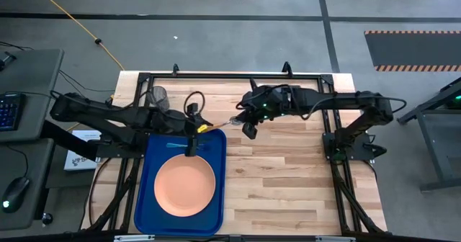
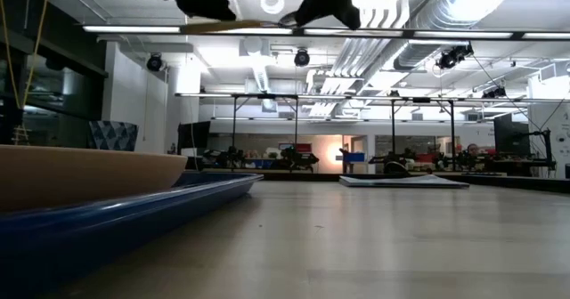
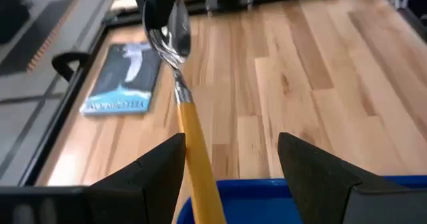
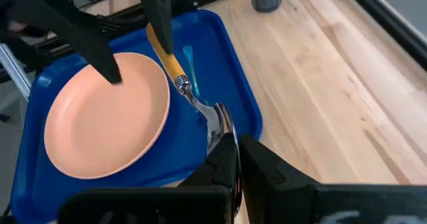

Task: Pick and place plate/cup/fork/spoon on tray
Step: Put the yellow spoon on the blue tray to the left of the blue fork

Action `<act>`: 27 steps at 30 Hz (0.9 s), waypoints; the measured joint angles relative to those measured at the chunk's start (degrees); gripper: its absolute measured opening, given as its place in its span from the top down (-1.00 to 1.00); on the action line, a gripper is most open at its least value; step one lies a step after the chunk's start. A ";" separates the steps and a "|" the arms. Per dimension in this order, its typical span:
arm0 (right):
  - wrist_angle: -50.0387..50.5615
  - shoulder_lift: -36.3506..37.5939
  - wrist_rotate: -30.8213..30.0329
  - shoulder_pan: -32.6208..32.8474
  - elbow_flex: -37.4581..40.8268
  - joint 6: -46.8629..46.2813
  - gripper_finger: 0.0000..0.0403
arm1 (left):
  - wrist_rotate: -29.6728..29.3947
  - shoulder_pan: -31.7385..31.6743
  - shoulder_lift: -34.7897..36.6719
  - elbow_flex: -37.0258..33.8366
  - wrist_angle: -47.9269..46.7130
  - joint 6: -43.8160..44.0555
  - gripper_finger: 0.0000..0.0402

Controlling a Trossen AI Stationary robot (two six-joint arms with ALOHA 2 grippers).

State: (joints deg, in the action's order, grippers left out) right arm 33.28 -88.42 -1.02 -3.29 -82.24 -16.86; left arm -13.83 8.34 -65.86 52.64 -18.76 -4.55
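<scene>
From above, the right gripper (image 1: 235,121) is pinched on the silver bowl of the spoon (image 1: 216,124), whose yellow handle reaches toward the left gripper (image 1: 193,130). Just below that gripper lies the blue tray (image 1: 216,191), carrying the plate (image 1: 185,189) and the fork (image 1: 177,145); the cup (image 1: 159,96) stands off beyond it.

At table height, both grippers hang overhead, the spoon level between them.

Left wrist: fingers (image 3: 157,167) spread wide, the handle running between them.

Right wrist: fingers (image 4: 223,159) pressed on the bowl, handle out over the tray.
</scene>
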 joint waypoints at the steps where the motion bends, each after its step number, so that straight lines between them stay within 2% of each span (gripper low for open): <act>1: -0.36 -0.46 0.03 0.18 0.02 -0.03 1.00 | -0.28 0.00 -0.62 0.00 -0.15 0.78 -0.14; 5: -1.63 -1.76 -1.28 0.96 0.02 -1.31 1.00 | -4.47 0.00 -2.33 -0.02 -1.66 2.87 -0.14; 12: -1.48 -2.43 -5.17 1.21 0.02 -11.57 1.00 | -12.55 0.00 -2.33 -0.04 -1.55 0.41 -0.14; 17: -1.38 -2.47 -4.58 1.10 0.02 -19.42 1.00 | -13.63 0.13 -2.42 -0.04 -1.51 -7.78 -0.14; 27: -1.44 -2.72 -4.53 1.21 0.02 -22.36 1.00 | -15.60 0.31 -6.63 0.00 -2.39 -14.63 -0.14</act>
State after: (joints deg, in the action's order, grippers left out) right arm 31.85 -91.13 -5.55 -2.09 -82.21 -39.22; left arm -29.44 8.64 -72.49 52.64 -21.16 -19.18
